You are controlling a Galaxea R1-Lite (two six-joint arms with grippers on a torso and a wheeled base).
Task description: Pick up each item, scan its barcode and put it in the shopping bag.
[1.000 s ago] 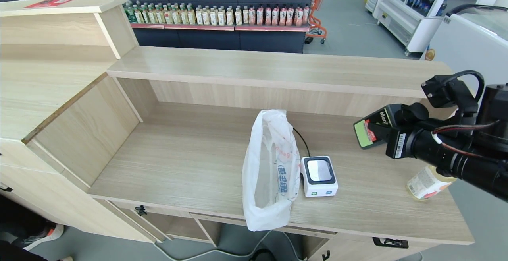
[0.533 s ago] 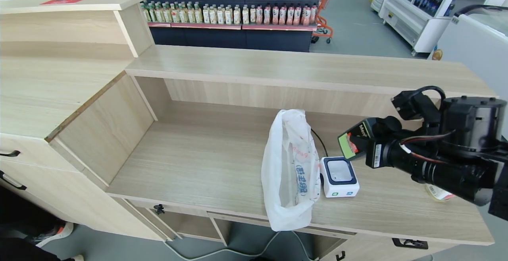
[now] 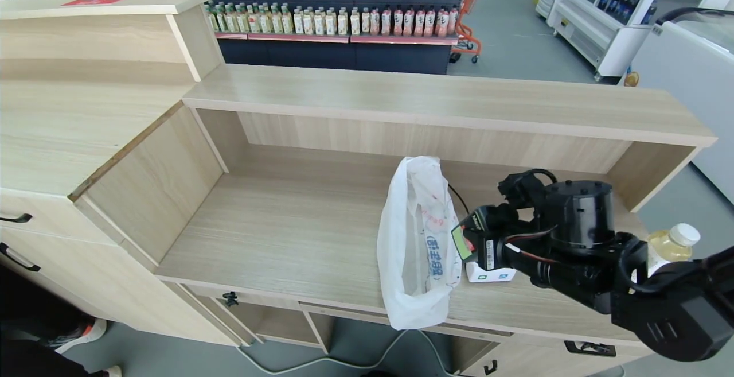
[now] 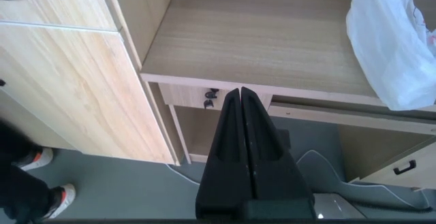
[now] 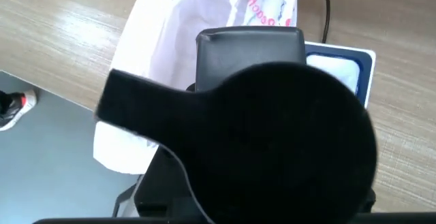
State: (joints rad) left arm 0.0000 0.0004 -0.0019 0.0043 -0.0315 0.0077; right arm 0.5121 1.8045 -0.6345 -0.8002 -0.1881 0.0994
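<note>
Your shopping bag (image 3: 421, 245) sags over the counter's (image 3: 298, 233) near edge, mouth open. Right jaws clamp the green box (image 3: 461, 240) just right of it, above the scanner (image 3: 492, 274). Left jaws are pressed together, well above counter height, on the counter's near side.

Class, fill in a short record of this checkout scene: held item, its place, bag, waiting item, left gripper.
Held item: green-faced box in right gripper
Place: above the scanner, beside the shopping bag
Bag: on counter, overhanging its front edge
Waiting item: bottle at counter's right end
Left gripper: shut, high before the counter front
</note>
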